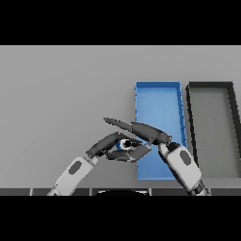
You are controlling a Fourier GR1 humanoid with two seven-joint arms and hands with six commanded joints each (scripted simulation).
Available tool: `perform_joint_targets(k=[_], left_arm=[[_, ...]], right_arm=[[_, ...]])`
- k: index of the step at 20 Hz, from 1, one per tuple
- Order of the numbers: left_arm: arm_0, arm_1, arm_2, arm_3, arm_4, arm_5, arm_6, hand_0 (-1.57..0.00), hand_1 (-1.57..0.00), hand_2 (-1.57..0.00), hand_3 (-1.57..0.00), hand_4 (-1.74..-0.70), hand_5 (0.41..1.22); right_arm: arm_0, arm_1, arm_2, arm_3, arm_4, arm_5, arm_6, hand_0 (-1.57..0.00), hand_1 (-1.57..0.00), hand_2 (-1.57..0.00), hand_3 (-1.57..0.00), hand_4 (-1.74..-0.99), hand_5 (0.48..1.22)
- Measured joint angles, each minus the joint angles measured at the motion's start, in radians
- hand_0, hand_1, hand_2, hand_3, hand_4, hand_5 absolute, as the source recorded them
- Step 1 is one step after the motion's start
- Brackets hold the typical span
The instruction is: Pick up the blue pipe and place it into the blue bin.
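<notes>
Currently the step in hand appears to be the handover from the left hand to the right: the small blue cylindrical pipe [124,144] sits between the two dark hands, just left of the bin's left wall and not yet inside it. The left hand [109,146] comes in from the lower left, its fingers curled around the pipe, so it is judged to be gripping it. The right hand [143,131] comes in from the lower right, its forearm lying over the near end of the bin; its fingers are held straight and point left, above and beyond the pipe, with a thumb or lower finger lying just beneath it. Whether the right hand touches the pipe cannot be told.

The shallow rectangular blue plastic bin [158,85] lies directly to the right of the left hand on the flat grey surface [61,94]. The next move calls for the right hand to close around the pipe and take it from the left hand, before it is carried to the bin. A similar dark grey bin [212,84] stands further right.
</notes>
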Motion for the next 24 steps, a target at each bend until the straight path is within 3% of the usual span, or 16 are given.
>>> perform_joint_targets(k=[1,3,5,6,8,10,11,14,15,17,18,19,21,24], left_arm=[[0.001,-0.004,0.007,0.003,0.012,-0.008,0.016,-1.57,-1.57,-1.57,-1.48,-1.74,1.221],[-0.019,-0.013,0.012,0.015,-0.011,-0.006,0.027,-1.18,-1.08,-1.06,-1.03,-1.68,1.221],[-0.039,0.030,-0.005,0.011,-0.055,-0.046,0.131,-0.82,-0.71,-0.68,-0.66,-1.48,1.221],[-0.033,0.030,-0.004,-0.002,-0.060,-0.055,0.163,-0.78,-0.71,-0.69,-0.58,-1.53,1.221],[-0.026,0.008,0.019,0.006,-0.068,-0.039,0.121,-1.06,-1.02,-0.97,-0.94,-1.61,1.221],[0.005,-0.004,0.031,0.000,-0.041,-0.038,0.119,-1.25,-1.22,-1.12,-1.17,-1.66,1.221],[0.009,-0.025,0.038,0.001,-0.022,-0.043,0.126,-1.31,-1.29,-1.19,-1.25,-1.67,1.221],[0.015,-0.051,0.061,0.002,0.002,-0.057,0.095,-1.44,-1.43,-1.35,-1.41,-1.71,1.221],[0.012,-0.061,0.058,0.007,-0.002,-0.058,0.097,-1.46,-1.45,-1.37,-1.44,-1.71,1.221],[0.028,-0.058,0.061,-0.006,0.000,-0.065,0.092,-1.50,-1.50,-1.40,-1.49,-1.72,1.221],[0.022,-0.060,0.063,-0.009,-0.005,-0.062,0.118,-1.52,-1.51,-1.39,-1.50,-1.73,1.221],[0.027,-0.057,0.068,-0.015,0.005,-0.071,0.112,-1.43,-1.35,-1.22,-1.33,-1.65,1.221],[0.021,-0.026,0.068,-0.015,-0.043,-0.070,0.067,-0.93,-0.87,-0.78,-0.85,-1.41,1.221],[0.005,0.003,0.045,-0.019,-0.125,-0.133,0.061,-0.47,-0.44,-0.40,-0.44,-1.14,1.187]], right_arm=[[-0.020,0.007,0.000,0.012,-0.006,0.005,0.000,-0.05,-0.08,-0.10,-0.05,-1.245,0.506],[-0.063,0.031,0.010,0.039,-0.023,0.011,0.032,-0.35,-0.38,-0.38,-0.30,-1.335,0.507],[-0.102,0.037,0.014,0.061,-0.029,0.032,0.058,-0.72,-0.70,-0.74,-0.63,-1.430,0.522],[-0.104,0.045,0.025,0.069,-0.015,0.042,0.033,-0.89,-0.87,-0.91,-0.77,-1.486,0.550],[-0.116,0.052,0.029,0.078,-0.075,0.055,0.024,-1.13,-1.12,-1.14,-0.96,-1.562,0.666],[-0.108,0.047,0.037,0.091,-0.132,0.054,0.036,-1.29,-1.29,-1.30,-1.18,-1.495,0.826],[-0.101,0.054,0.043,0.094,-0.151,0.046,0.002,-1.35,-1.34,-1.35,-1.26,-1.469,0.905],[-0.122,0.039,0.058,0.104,-0.090,0.025,-0.109,-1.46,-1.45,-1.46,-1.41,-1.447,1.059],[-0.120,0.010,0.058,0.091,-0.074,0.034,-0.129,-1.48,-1.48,-1.48,-1.44,-1.457,1.092],[-0.123,0.001,0.086,0.082,-0.082,0.013,-0.123,-1.51,-1.51,-1.51,-1.49,-1.470,1.138],[-0.119,-0.001,0.093,0.087,-0.088,0.002,-0.149,-1.52,-1.52,-1.53,-1.51,-1.475,1.155],[-0.122,0.001,0.098,0.089,-0.102,-0.013,-0.147,-1.53,-1.53,-1.53,-1.52,-1.480,1.168],[-0.118,-0.011,0.101,0.093,-0.146,-0.032,-0.146,-1.55,-1.55,-1.55,-1.54,-1.487,1.187],[-0.127,-0.030,0.112,0.078,-0.153,-0.044,-0.106,-1.56,-1.56,-1.56,-1.55,-1.491,1.204]])
